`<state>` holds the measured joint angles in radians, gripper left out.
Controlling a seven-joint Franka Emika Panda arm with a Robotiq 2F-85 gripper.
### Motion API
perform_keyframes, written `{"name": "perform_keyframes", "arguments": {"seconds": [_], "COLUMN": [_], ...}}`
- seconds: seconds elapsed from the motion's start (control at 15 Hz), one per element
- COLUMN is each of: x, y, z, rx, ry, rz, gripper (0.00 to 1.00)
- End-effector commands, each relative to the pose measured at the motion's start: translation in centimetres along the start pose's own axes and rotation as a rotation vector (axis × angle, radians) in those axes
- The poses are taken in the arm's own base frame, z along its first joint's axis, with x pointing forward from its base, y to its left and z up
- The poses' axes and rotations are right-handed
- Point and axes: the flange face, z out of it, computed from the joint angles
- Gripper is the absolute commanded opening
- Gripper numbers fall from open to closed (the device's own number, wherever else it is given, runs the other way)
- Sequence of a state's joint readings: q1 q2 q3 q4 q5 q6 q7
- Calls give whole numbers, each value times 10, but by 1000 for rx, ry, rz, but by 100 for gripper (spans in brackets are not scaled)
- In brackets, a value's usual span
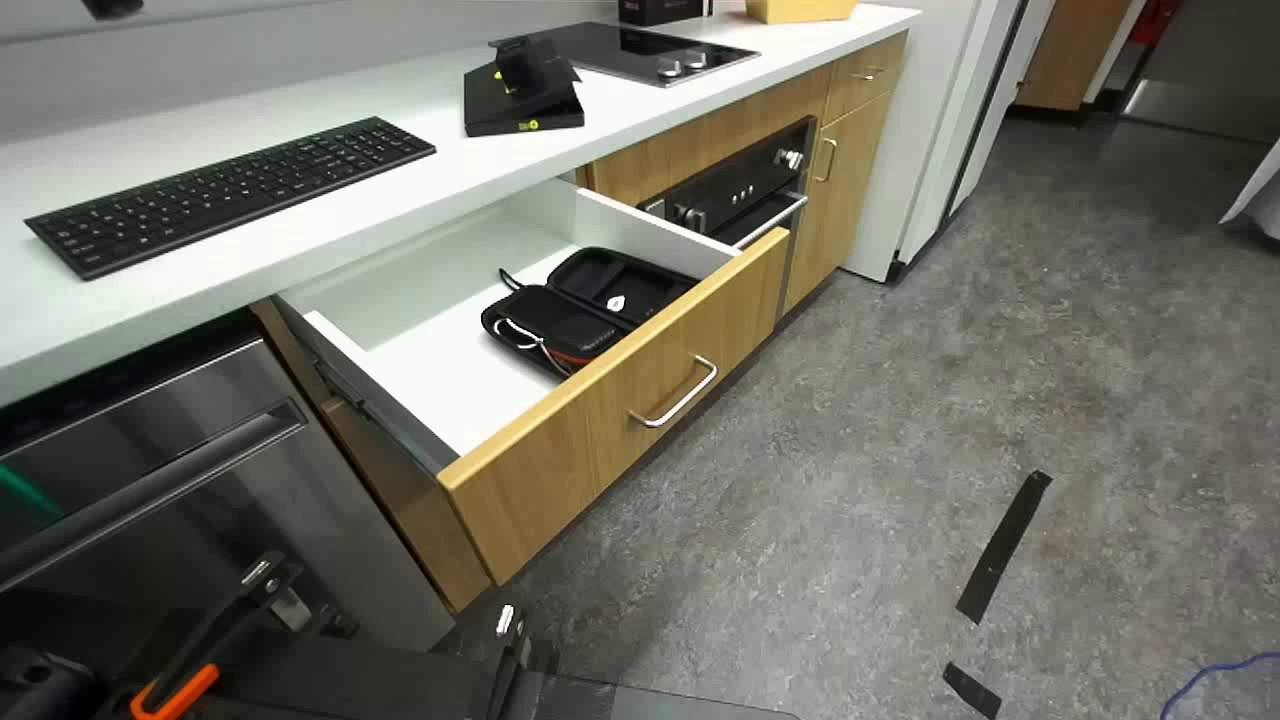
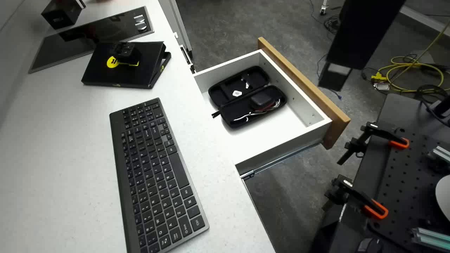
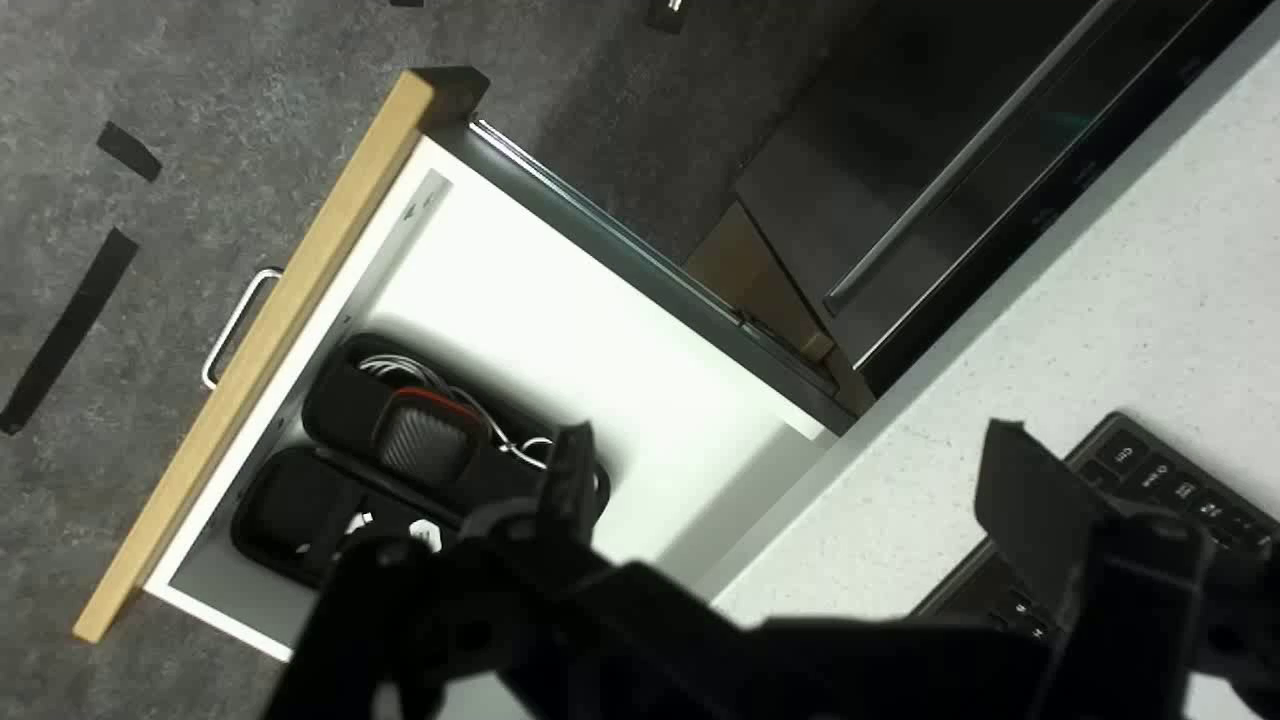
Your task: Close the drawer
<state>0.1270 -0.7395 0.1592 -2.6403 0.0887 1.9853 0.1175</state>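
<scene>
The drawer (image 1: 570, 460) is pulled well out from under the counter, with its oak front and silver bar handle (image 1: 685, 395) facing the floor area. Its white interior shows in both exterior views, and its front edge shows in an exterior view (image 2: 304, 79) and in the wrist view (image 3: 270, 340). An open black case (image 2: 225, 91) with cables lies inside. My gripper (image 3: 785, 455) is open and empty. In the wrist view its fingers stand wide apart, above the drawer's back part and the counter edge. The gripper is not clearly visible in the exterior views.
A black keyboard (image 2: 154, 168) and a black box (image 2: 123, 65) lie on the white counter (image 2: 77, 140). A steel appliance (image 1: 330, 500) and an oven (image 1: 740, 185) flank the drawer. A black robot bench (image 2: 404, 168) with orange-handled clamps stands facing it. A dark blurred object (image 2: 365, 31) hangs at top right.
</scene>
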Motion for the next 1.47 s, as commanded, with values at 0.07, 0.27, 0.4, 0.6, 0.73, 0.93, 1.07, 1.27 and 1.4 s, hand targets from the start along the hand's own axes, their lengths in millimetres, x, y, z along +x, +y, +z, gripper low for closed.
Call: {"name": "perform_keyframes", "arguments": {"seconds": [0.07, 0.27, 0.4, 0.6, 0.73, 0.93, 1.07, 1.27, 1.4], "x": [0, 10, 18, 25, 24, 19, 14, 5, 4], "y": [0, 13, 42, 102, 147, 209, 239, 243, 253], "z": [0, 17, 44, 91, 122, 159, 174, 175, 179], "rx": [0, -14, -38, -80, -119, -157, -166, -152, -151], "ry": [-3, -25, -41, -71, -83, -95, -98, -104, -106], "rz": [0, 32, 89, 199, 278, 398, 474, 478, 503], "gripper": [100, 100, 100, 100, 100, 100, 100, 100, 100]}}
